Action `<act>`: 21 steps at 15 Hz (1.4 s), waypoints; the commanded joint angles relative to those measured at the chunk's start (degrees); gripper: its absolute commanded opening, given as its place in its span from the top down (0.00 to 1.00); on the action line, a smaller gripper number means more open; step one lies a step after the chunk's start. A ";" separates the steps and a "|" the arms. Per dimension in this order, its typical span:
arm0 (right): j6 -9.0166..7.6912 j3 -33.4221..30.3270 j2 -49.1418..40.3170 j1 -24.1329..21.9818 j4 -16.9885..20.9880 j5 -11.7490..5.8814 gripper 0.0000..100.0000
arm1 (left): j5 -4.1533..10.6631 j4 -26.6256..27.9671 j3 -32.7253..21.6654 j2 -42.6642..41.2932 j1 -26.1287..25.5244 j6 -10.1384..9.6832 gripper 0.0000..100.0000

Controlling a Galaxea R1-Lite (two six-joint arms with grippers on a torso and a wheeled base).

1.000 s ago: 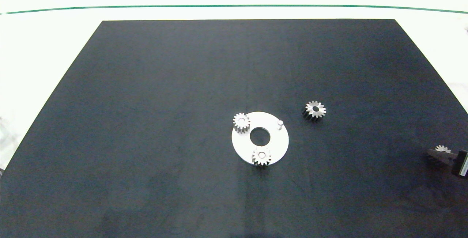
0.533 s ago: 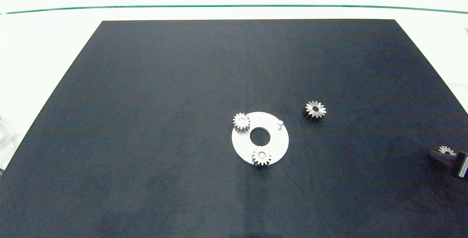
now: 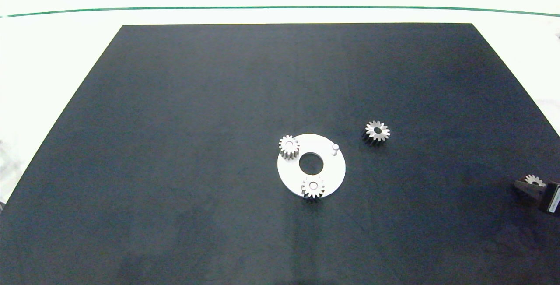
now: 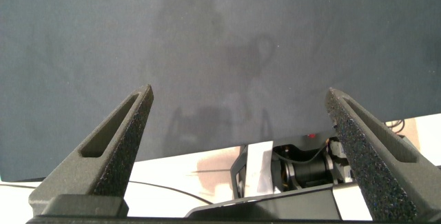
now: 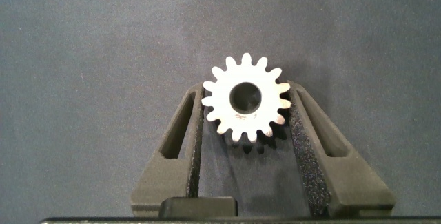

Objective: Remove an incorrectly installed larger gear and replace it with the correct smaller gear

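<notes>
Four gears are in view. Two small gears (image 3: 288,145) (image 3: 313,185) sit on the round white plate (image 3: 332,169), which also has one bare pin (image 3: 335,147). The larger gear (image 3: 377,131) lies alone on the black mat (image 3: 175,145), to the right of the plate. The smaller gear (image 5: 245,98) is at the mat's right edge, clamped between the fingers of the right gripper (image 5: 247,114). The left gripper (image 4: 238,107) is spread wide over bare mat and holds nothing.

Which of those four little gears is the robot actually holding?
The smaller gear at the mat's right edge, clamped in the right pincer. Two others sit on the disc; the larger gear lies loose.
</notes>
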 commanded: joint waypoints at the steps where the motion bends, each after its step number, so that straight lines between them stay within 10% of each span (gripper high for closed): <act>1: 0.03 0.21 -0.16 0.06 -0.06 0.59 0.78 | 0.05 0.18 -0.08 -0.05 0.01 0.03 0.00; 19: -2.87 -0.58 -12.46 7.27 6.00 1.21 0.78 | 0.05 0.27 0.10 -1.11 0.01 0.12 0.00; 20: -2.87 -0.58 -12.29 7.18 5.92 1.21 0.00 | 0.05 0.27 0.10 -1.11 0.01 0.12 0.00; 21: -2.87 -0.58 -12.29 7.09 5.92 1.21 0.00 | 0.05 0.27 0.10 -1.11 0.01 0.12 0.00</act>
